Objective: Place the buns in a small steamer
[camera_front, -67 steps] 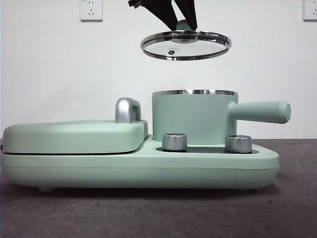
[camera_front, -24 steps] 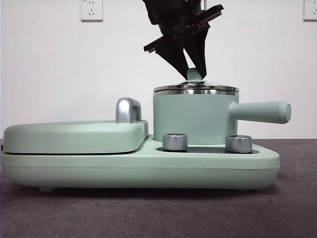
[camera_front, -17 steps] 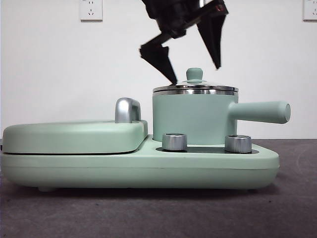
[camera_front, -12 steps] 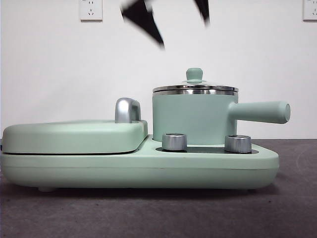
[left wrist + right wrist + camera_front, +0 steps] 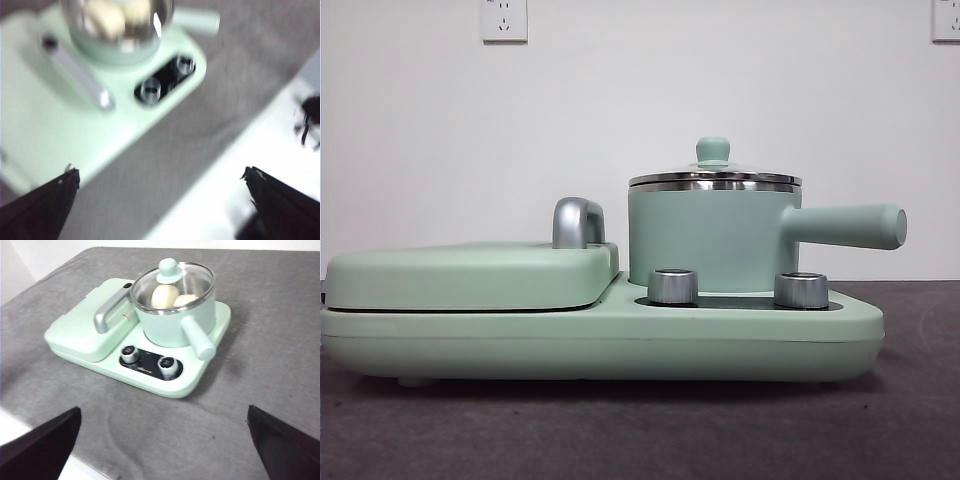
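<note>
On the gray desk point(image 5: 280, 325), the small mint-green round steamer pot point(image 5: 172, 322) sits on its mint-green cooker base point(image 5: 200, 370), and its glass lid with the green knob point(image 5: 169, 271) is on top. Inside it, the two pale cream buns point(image 5: 165, 296) lie side by side, touching. The left pincer point(image 5: 160, 200) and the right pincer point(image 5: 165, 450) are both high above the desk, spread wide and holding nothing.

buns point(image 5: 172, 296): two, inside the steamer
small steamer point(image 5: 712, 238): one
glass lid point(image 5: 173, 279): one
control knobs point(image 5: 672, 286): two
griddle cover point(image 5: 470, 274): one
wall sockets point(image 5: 504, 19): two
</note>
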Robot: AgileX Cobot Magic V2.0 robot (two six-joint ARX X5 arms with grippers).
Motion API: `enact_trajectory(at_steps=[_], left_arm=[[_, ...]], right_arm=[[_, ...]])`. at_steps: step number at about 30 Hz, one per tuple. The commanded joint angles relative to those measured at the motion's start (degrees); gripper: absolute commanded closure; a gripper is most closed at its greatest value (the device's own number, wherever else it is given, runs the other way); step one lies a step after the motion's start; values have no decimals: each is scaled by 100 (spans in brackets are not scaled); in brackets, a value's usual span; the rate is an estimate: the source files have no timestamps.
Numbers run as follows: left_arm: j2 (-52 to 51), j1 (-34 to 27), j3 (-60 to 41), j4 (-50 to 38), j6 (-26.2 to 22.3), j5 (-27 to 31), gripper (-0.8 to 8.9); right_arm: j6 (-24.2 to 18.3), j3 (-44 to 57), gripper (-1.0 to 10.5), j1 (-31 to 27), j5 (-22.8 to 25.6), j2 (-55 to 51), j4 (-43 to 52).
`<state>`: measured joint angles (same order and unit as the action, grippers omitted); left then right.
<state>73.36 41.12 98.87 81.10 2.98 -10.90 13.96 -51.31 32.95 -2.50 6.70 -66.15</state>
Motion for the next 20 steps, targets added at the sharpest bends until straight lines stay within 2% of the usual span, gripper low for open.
enact_trajectory(at_steps=[1, 5, 11, 13, 14, 15, 16, 17, 18, 20], left_arm=[[-944, 13, -1095, -162, 42, -31, 157], [-2232, 9, -2452, -1047, 278, -28, 157], [-3934, 9, -3978, -2144, 1193, 114, 180], [-4343, 9, -4240, -2291, 1589, 452, 299], [-4474, 9, -4301, -2317, 1685, 612, 402], [-4579, 9, -4339, -2323, 1718, 750, 546], [-4690, 9, -4350, -2312, 1692, 876, 774], [-4752, 9, -4350, -2332, 1681, 955, 799], [-4800, 9, -4350, -2367, 1674, 992, 782], [-4876, 9, -4345, -2428, 1679, 994, 789]], right_arm=[[37, -42, 415, 31, -59, -11, 236], [39, -42, 415, 31, -70, -11, 452], [39, -42, 416, 31, -205, -11, 481], [42, -42, 436, 31, -205, -11, 483], [39, -42, 506, 31, -203, -11, 479], [35, -42, 648, 31, -201, -11, 479], [33, -42, 880, 31, -199, -11, 476], [15, -42, 958, 31, -199, -11, 476], [9, -42, 920, 31, -197, -11, 481], [-4, -42, 927, 31, -195, -11, 481]])
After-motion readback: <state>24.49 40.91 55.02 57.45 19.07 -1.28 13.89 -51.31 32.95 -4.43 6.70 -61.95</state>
